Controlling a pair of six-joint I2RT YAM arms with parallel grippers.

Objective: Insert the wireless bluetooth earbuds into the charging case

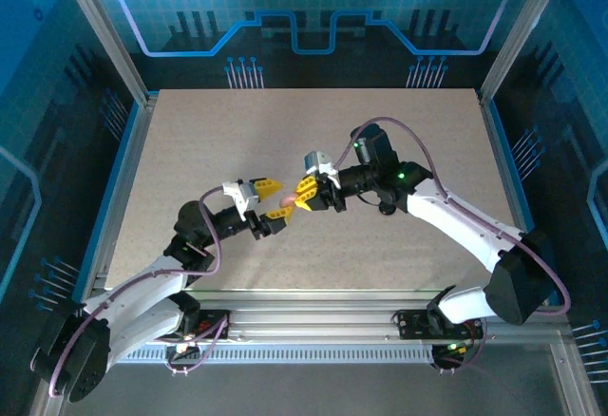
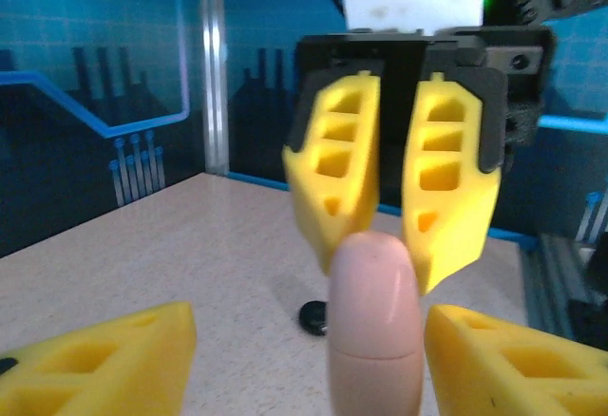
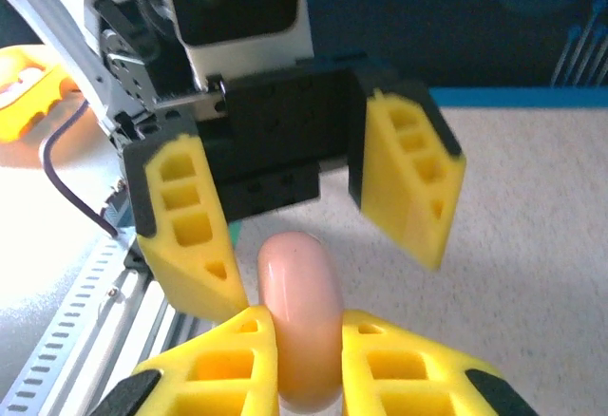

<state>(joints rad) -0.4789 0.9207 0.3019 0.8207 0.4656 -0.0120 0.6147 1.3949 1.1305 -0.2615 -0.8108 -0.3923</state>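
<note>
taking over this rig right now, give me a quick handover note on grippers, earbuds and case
Right gripper: shut on the pink charging case, held edge-on in the air.
Left gripper: open, fingers either side of the case, not gripping it.
Things: a small black piece lies on the table below; earbud or case, cannot tell.
Done: no earbud seen inserted; case looks closed.
Left: open the case, seat the earbuds.
</note>
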